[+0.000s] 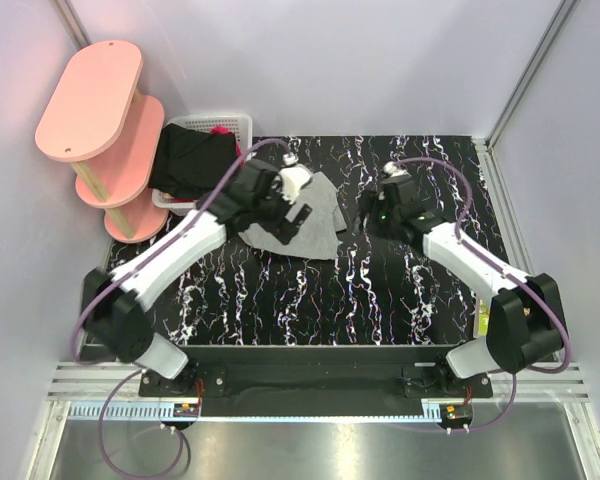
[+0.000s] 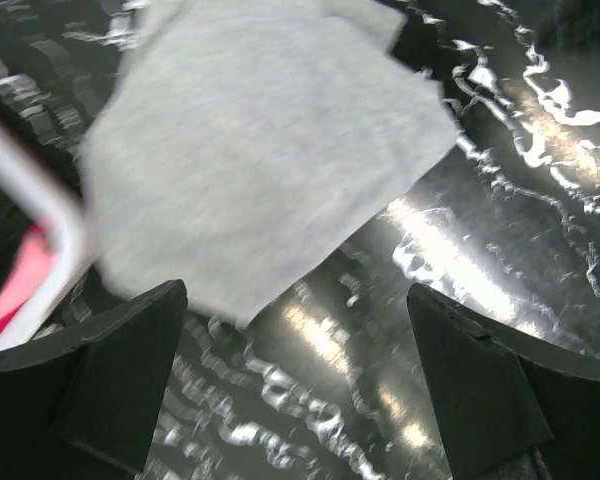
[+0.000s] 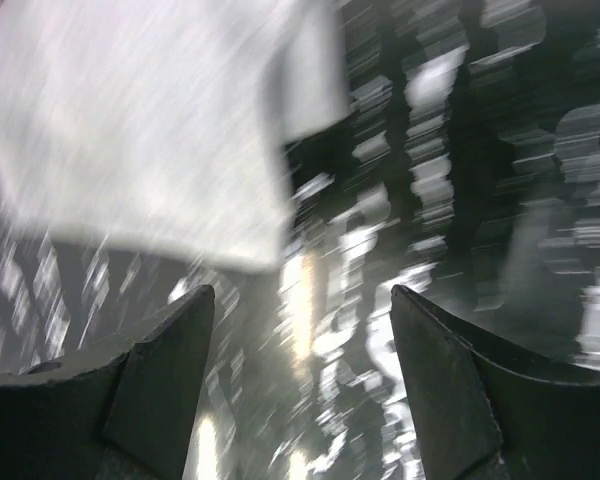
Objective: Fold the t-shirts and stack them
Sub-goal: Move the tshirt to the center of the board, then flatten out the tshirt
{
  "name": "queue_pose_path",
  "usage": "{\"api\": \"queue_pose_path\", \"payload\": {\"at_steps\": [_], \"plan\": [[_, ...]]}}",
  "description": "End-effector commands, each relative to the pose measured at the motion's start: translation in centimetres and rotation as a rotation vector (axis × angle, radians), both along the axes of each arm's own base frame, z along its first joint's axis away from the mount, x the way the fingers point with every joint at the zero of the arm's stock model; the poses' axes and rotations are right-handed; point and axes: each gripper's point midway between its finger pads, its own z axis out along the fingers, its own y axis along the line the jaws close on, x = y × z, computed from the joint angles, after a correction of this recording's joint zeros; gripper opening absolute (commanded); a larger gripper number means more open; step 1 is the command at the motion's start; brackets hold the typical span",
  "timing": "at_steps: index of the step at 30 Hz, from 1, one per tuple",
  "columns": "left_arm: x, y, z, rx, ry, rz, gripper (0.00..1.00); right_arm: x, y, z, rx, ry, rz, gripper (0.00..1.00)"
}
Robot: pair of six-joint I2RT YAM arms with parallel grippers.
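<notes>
A light grey t-shirt (image 1: 305, 225) lies folded on the black marbled table, left of centre at the back. It fills the upper part of the left wrist view (image 2: 260, 150) and the upper left of the blurred right wrist view (image 3: 140, 130). My left gripper (image 1: 288, 212) hovers over the shirt, open and empty (image 2: 295, 385). My right gripper (image 1: 365, 218) is just right of the shirt, open and empty (image 3: 300, 380). A black garment (image 1: 192, 160) hangs over the white basket (image 1: 242, 125), with a bit of magenta cloth (image 1: 220, 130) on top.
A pink three-tier shelf (image 1: 100, 130) stands at the back left beside the basket. The basket's white rim (image 2: 40, 205) and a pink patch (image 2: 15, 285) show at the left of the left wrist view. Walls close in the table at the back and right.
</notes>
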Motion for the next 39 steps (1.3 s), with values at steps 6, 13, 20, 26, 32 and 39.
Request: {"api": "queue_pose_path", "payload": {"at_steps": [6,13,20,26,32,39], "plan": [[8.6,-5.7,-5.8,0.037,0.09,0.102,0.99,1.8,-12.2,4.4,-0.097,-0.131,-0.437,0.79],[11.5,-10.8,-9.9,0.077,0.16,0.075,0.99,-0.3,-11.9,4.1,-0.06,-0.132,-0.401,0.79],[9.6,-14.0,-12.8,0.118,0.2,0.012,0.99,-1.0,-11.4,2.5,-0.053,-0.088,-0.376,0.78],[9.1,-13.8,-15.0,0.168,0.227,0.026,0.96,-0.9,-10.9,2.9,-0.035,-0.09,-0.352,0.78],[9.7,-12.7,-15.2,0.188,0.226,0.042,0.61,-1.3,-11.1,3.7,-0.031,-0.118,-0.35,0.77],[9.7,-9.9,-10.9,0.168,0.197,0.057,0.0,-1.5,-10.6,4.1,-0.002,-0.122,-0.337,0.75]]}}
